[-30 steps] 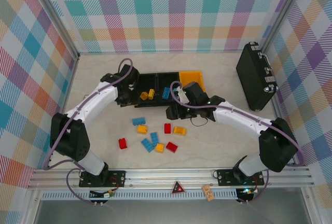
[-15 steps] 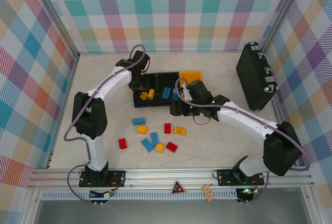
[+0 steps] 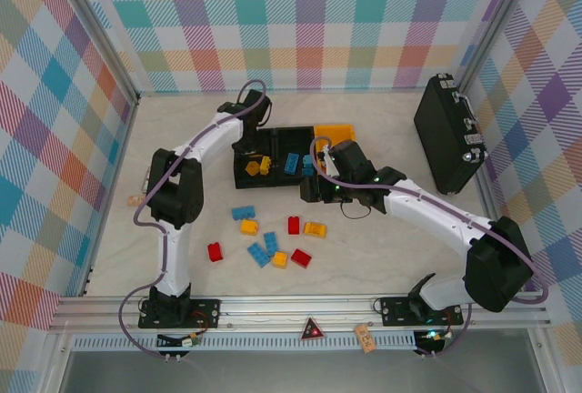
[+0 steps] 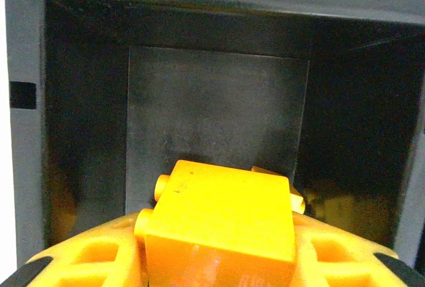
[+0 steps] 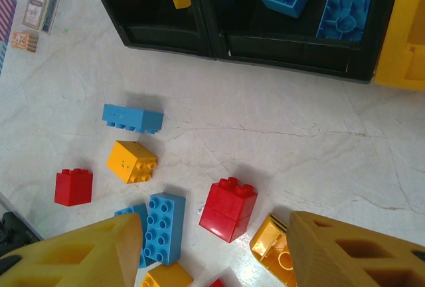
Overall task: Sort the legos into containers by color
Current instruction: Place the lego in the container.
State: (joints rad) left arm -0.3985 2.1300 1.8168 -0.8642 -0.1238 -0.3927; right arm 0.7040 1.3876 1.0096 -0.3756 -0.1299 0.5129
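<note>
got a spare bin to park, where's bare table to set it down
Bare table lies between the yellow bin and the hard case, and in the near strip between the loose legos and the table's front edge. It is crowded in the middle, where those legos scatter before the black bins under the right gripper.

Legos [image 5: 228, 208] in red, blue and yellow-orange; two black bins [image 5: 159, 38], one yellow-orange bin [image 3: 335, 131]; black hard case [image 3: 446, 134]; cream, faintly veined table [image 3: 382, 256]; pastel multicolour plaid walls [image 3: 273, 20].
</note>
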